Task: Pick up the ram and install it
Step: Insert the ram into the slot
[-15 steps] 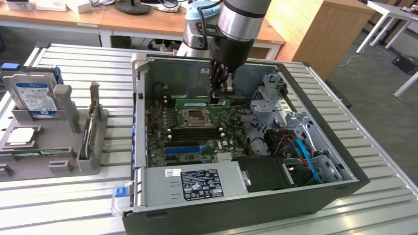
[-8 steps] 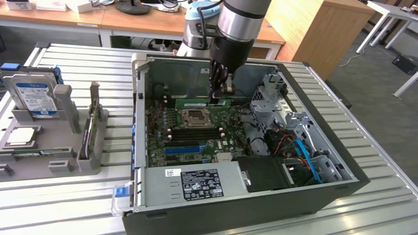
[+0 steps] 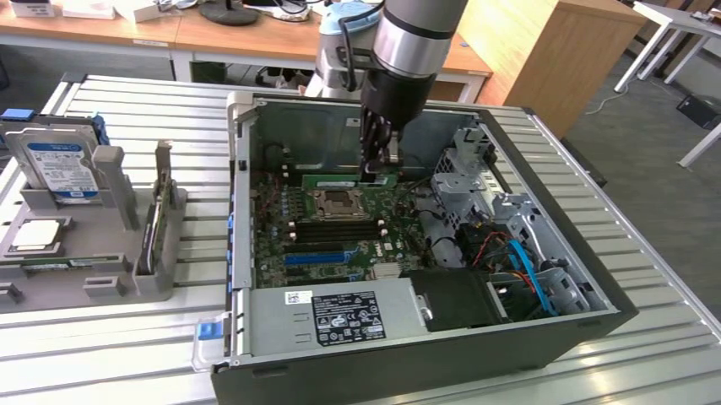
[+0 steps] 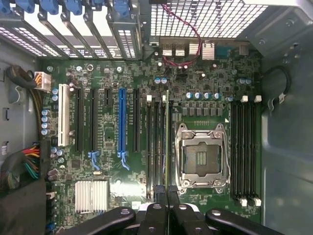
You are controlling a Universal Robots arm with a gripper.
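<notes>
Gripper [image 3: 381,167] reaches down into open PC case [image 3: 451,363], jaws pinched nearly shut on ram [image 4: 167,127]. Ram held edge-on above DIMM slots [image 4: 155,147], just beside CPU socket [image 4: 201,156]; perhaps touching slot, unclear. Hard drive [image 3: 59,169] stands apart on counter [image 3: 101,354].
</notes>
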